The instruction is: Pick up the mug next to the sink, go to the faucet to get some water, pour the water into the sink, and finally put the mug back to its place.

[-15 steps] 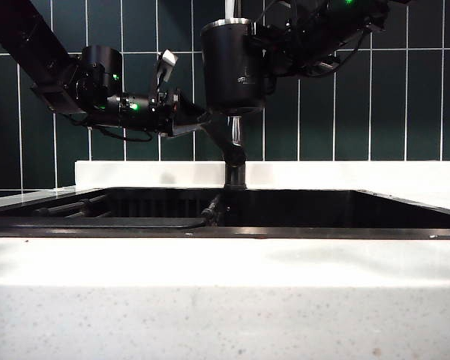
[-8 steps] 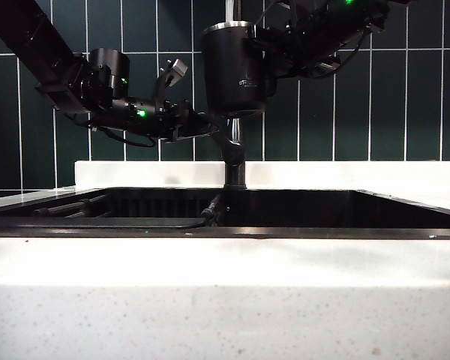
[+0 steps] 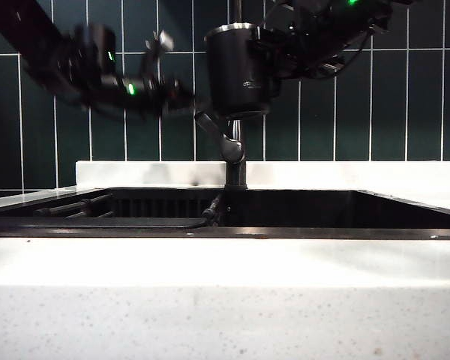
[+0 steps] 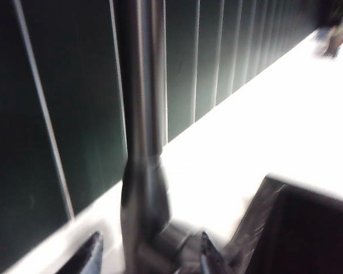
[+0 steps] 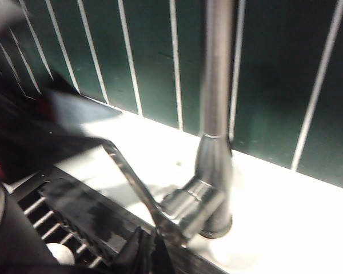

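Exterior view: sink [image 3: 300, 232] sat nearest, faucet [image 3: 235, 161] upright behind its back rim. Above it, right gripper [image 3: 274, 52] clamped tight on mug [image 3: 238, 69], held upright over faucet base. Left gripper [image 3: 181, 97] (blurred) hung w/ fingers [image 4: 91, 257] partly open left of faucet, near its lever's tip, nothing held.

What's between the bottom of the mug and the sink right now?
In the exterior view, the mug, held by the right end effector, hangs above the sink. Only the faucet stands between them, its lever slanting up left.
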Motion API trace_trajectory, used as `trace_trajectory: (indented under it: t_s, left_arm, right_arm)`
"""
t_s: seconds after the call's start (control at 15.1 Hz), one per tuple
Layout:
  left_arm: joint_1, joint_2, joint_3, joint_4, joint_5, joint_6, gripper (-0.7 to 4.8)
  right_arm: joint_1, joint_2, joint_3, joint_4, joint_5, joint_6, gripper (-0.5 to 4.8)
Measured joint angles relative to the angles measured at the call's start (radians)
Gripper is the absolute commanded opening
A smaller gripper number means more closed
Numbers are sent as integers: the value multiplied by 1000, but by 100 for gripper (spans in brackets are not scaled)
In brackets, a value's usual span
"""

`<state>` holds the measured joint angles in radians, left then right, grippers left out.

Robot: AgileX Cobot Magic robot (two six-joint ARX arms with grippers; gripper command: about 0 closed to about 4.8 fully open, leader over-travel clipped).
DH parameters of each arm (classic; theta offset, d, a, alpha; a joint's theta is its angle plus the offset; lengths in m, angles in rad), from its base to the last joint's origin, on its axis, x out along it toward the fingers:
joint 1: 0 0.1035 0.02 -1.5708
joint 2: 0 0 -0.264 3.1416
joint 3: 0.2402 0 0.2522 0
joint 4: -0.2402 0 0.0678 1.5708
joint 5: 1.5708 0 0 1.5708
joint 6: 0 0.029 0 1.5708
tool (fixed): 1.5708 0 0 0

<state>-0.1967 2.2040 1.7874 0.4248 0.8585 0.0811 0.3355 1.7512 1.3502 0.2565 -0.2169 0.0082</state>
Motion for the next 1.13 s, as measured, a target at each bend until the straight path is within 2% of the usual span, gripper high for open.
trace_trajectory:
  t_s: [0.13,0.33,0.4,0.46,0.53,0.66,0.86,0.93,1.13]
  left_arm:
    - [-7,-67,3,-39,31,-26,210]
    - [-7,-138,3,-177,29,-28,210]
    - [-6,-164,3,-217,28,-29,210]
    - [-9,-196,3,-250,28,-29,210]
    - [-9,-214,3,-264,28,-29,210]
    - [-7,-228,4,-295,18,-29,210]
    - [-7,-227,3,-440,16,-29,210]
    - [-6,-227,2,-481,15,-29,210]
    - [-6,-229,2,-499,14,-54,210]
  right_arm:
    - [-26,-14,0,-28,8,-37,-1]
    - [-72,-65,0,-97,78,-258,-1]
    - [-83,-72,1,-130,121,-409,-1]
    - [-80,-73,0,-186,157,-642,-1]
    - [-77,-73,-1,-225,160,-776,-1]
    - [-76,-70,-1,-248,161,-940,-1]
    - [-76,-68,0,-249,209,-1332,1]
    - [-77,-68,0,-247,217,-1454,19]
    - [-78,-65,0,-185,199,-1765,32]
